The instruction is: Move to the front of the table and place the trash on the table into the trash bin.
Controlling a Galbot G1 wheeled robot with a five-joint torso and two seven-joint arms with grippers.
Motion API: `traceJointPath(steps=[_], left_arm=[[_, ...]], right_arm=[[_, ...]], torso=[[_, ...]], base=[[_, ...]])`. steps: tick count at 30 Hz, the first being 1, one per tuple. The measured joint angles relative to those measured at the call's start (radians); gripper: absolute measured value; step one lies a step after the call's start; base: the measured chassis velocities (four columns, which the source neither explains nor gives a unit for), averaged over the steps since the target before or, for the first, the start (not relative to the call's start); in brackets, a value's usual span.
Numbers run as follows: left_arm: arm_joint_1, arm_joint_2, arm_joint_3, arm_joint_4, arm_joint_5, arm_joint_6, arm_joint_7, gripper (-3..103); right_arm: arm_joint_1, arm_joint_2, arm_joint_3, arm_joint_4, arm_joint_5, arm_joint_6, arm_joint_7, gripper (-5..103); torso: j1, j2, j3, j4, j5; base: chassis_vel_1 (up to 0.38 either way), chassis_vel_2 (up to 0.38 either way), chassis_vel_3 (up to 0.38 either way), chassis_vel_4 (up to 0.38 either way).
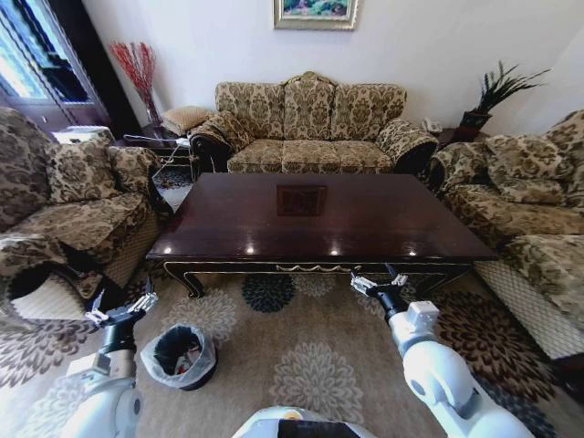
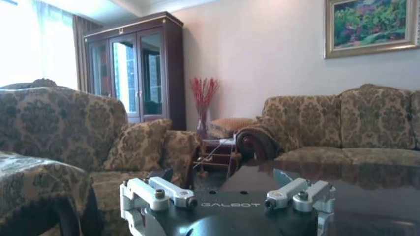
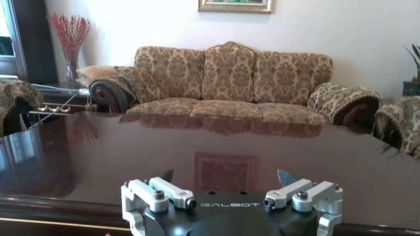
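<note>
The table (image 1: 319,224) of glossy dark wood stands straight ahead, and its top carries no loose items. On the carpet at my lower left stands the trash bin (image 1: 178,358), black with a whitish bag over its rim. Trash shows as red and white bits (image 1: 189,352) inside the bin. My left gripper (image 1: 121,308) hangs open and empty just left of the bin, short of the table's left corner (image 2: 341,182). My right gripper (image 1: 379,281) is open and empty at the table's front edge, facing across the tabletop (image 3: 217,142). The wrist views show both sets of jaws spread wide: left gripper (image 2: 223,173), right gripper (image 3: 225,176).
Patterned sofas surround the table: one behind it (image 1: 310,128), one on the left (image 1: 73,210), one on the right (image 1: 529,210). A small side table (image 1: 160,146) and a vase of red twigs (image 1: 137,68) stand at the back left. Patterned carpet (image 1: 310,365) lies open in front of the table.
</note>
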Motion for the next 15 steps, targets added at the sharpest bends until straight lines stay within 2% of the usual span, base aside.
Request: traceJointPath(steps=[5,15], left_arm=[[0.014,-0.006,0.002,-0.017,0.008,-0.007,-0.001,100],[0.024,-0.032,0.017,-0.026,0.067,-0.007,0.002,100]], right_arm=[[-0.018,0.030,-0.021,0.010,-0.017,0.009,0.000,100],[-0.029,0.037,-0.016,0.000,-0.043,0.058,-0.003,100]], torso=[[0.000,0.000,0.000,0.0000,0.0004],[0.000,0.000,0.000,0.0001,0.0005]], base=[[-0.200,-0.222,0.220,0.204],[-0.318,-0.281,0.308,0.278]])
